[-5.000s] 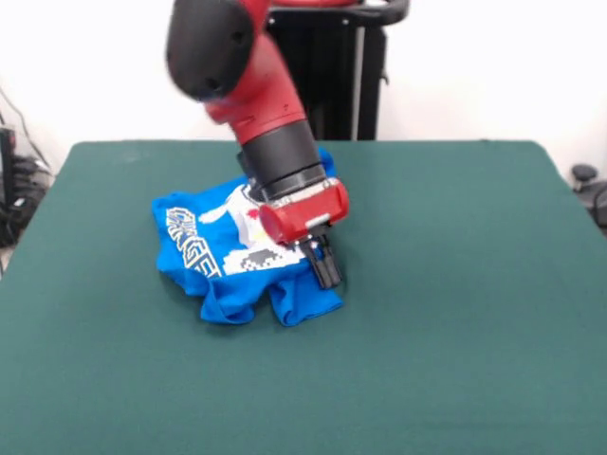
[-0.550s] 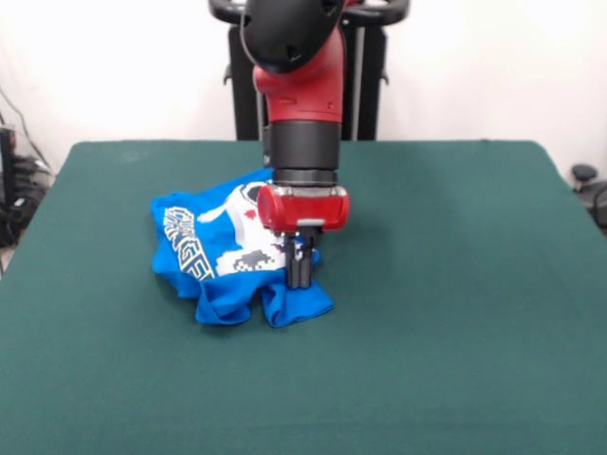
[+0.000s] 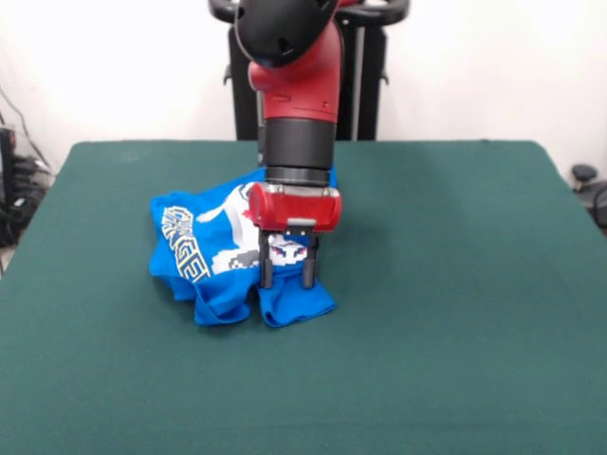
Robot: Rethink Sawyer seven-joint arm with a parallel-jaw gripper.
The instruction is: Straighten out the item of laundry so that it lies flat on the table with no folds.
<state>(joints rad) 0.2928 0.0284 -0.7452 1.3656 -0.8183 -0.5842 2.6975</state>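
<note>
The bright blue T-shirt (image 3: 211,284) lies crumpled on the dark green table (image 3: 455,284), left of centre, with bunched folds along its near edge. Part of the white print and the yellow-outlined lettering (image 3: 185,248) shows, skewed. My gripper (image 3: 287,281) slants down from the red arm over the shirt's right part. Its two black fingers (image 3: 267,272) are spread apart with shirt cloth showing between them, and the tips are at the cloth's surface. The arm hides the shirt's far right part.
The black pedestal (image 3: 365,76) stands behind the table's far edge. Cables (image 3: 14,180) lie off the left side and a dark object (image 3: 583,175) off the right. Green tabletop spreads wide to the right and front of the shirt.
The arm has swung from a tilted pose to a less tilted one, and the gripper now slants down with its fingers spread. The shirt's near right fold has shifted slightly left.
</note>
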